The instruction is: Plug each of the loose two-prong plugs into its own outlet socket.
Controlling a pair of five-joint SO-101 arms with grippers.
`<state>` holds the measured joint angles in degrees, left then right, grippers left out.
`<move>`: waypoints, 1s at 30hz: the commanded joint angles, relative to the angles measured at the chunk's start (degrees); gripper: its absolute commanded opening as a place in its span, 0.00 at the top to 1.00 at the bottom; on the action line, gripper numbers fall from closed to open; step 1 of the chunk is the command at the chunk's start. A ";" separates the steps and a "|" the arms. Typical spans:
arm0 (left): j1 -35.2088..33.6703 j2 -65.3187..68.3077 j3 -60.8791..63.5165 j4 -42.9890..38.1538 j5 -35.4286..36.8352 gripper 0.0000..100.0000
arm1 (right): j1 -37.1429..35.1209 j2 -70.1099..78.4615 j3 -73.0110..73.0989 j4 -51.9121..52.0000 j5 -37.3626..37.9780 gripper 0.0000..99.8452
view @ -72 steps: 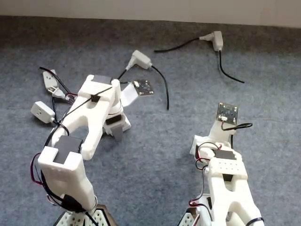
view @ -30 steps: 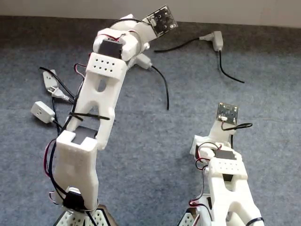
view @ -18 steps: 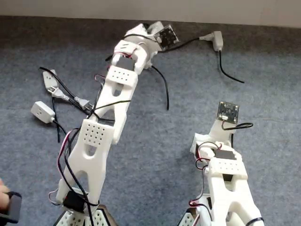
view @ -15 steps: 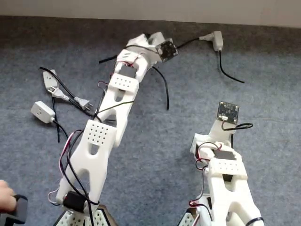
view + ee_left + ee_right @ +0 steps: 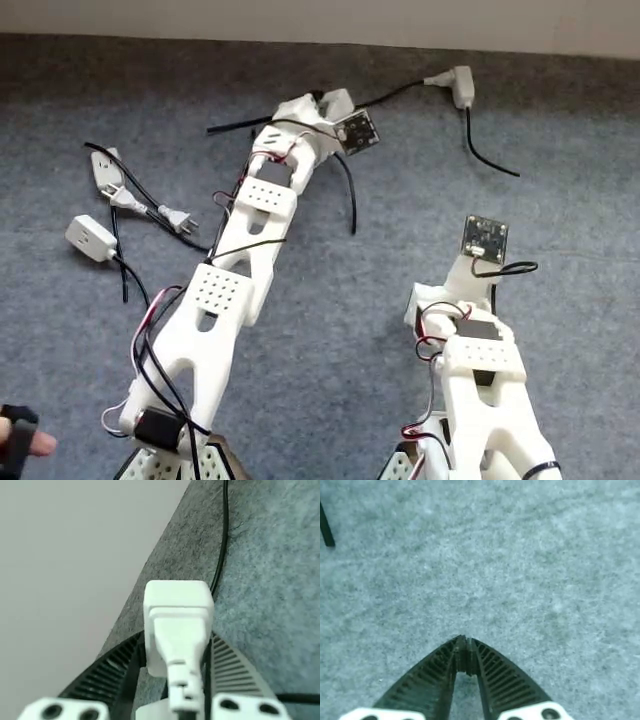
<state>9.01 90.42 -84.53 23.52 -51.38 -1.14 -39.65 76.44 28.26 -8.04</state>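
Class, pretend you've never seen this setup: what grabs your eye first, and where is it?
The left arm lies stretched across the grey carpet to its far edge, left tool shut on a white cord end. The right arm sits folded near the front, right tool shut over bare carpet. A loose two-prong plug lies at the left.

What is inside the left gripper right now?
A white connector block is clamped in the left gripper, with a black cord running behind it. Its front face points away, so it is hidden.

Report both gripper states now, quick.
Left gripper: closed on the white outlet socket.
Right gripper: closed, holding nothing.
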 commanded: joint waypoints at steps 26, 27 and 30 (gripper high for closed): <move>-8.92 -46.20 -7.87 38.95 16.44 0.75 | -0.40 -0.66 -0.22 -0.92 0.09 0.99; -10.15 -47.25 -7.78 39.74 16.44 0.75 | -0.40 -0.66 -0.22 -0.92 0.09 0.99; -14.11 -49.80 -7.60 45.80 17.76 0.75 | -0.40 -0.66 -0.22 -0.92 0.09 0.99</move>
<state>-1.45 45.85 -91.74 64.57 -35.21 -1.14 -39.65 76.44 28.26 -8.04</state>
